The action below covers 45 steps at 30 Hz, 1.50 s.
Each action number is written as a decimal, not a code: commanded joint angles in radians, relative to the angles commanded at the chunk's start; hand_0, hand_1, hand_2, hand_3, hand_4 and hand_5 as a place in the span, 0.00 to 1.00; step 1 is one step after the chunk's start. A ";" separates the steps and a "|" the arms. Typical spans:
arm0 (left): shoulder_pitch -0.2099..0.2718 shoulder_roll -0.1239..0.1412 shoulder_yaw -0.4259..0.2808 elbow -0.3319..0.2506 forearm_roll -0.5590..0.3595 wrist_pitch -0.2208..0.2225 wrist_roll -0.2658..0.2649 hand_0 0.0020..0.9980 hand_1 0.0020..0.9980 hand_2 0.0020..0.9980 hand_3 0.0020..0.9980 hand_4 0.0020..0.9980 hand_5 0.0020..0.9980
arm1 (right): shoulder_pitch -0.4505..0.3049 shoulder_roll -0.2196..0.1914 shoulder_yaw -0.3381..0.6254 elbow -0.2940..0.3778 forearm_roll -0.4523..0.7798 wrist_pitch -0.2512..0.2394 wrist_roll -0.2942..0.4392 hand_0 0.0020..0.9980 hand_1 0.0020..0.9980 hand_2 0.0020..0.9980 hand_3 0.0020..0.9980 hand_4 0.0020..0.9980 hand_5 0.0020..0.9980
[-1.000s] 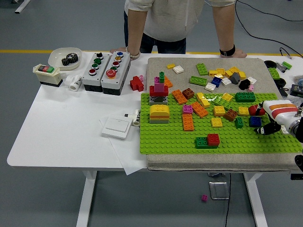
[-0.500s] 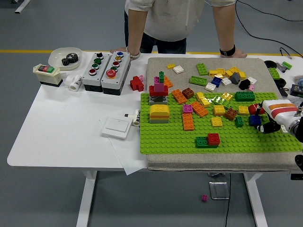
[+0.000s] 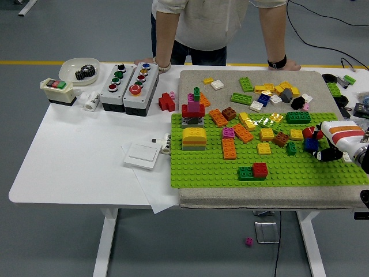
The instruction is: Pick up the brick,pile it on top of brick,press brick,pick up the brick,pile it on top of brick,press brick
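Right hand (image 3: 326, 144): enters at 3 o'clock, low over the green baseplate (image 3: 219, 170). Its dark fingers (image 3: 324, 154) are curled around a blue brick (image 3: 311, 145); the brick appears to be gripped, though the contact is small in view. A red brick (image 3: 309, 134) sits just beside the blue one, toward 12 o'clock, touching the white wrist shell.

Near the hand, toward 9 o'clock: a small dark green brick (image 3: 292, 148), a brown brick (image 3: 281, 139), a yellow brick (image 3: 267, 135).

Baseplate, 6 o'clock edge: a red brick on top of a green one, joined as a pair (image 3: 253, 171).

Baseplate, centre: orange bricks (image 3: 229, 149) with a pink piece at their top end.

Baseplate, 9 o'clock side: a yellow stack on a grey base (image 3: 194, 139); above it a tower of red, magenta and green bricks (image 3: 194, 109).

Grey mat (image 3: 190, 81) under the baseplate: loose bricks in mixed colours scattered toward 12 o'clock.

White desk (image 3: 69, 161), 9 o'clock half: white flat switch plate (image 3: 142, 154), two grey button boxes (image 3: 129, 85), a white dish holding a black gear (image 3: 81, 71).

Far side, 12 o'clock: a person stands with both hands resting on the desk edge, one (image 3: 283, 64) wearing a black wristband.
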 joint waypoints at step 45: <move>0.016 0.015 0.009 0.006 -0.016 -0.002 -0.007 0.76 0.72 0.72 0.59 0.64 0.66 | 0.160 -0.133 -0.248 0.530 0.435 0.265 -0.253 0.09 0.01 0.10 0.46 0.68 0.22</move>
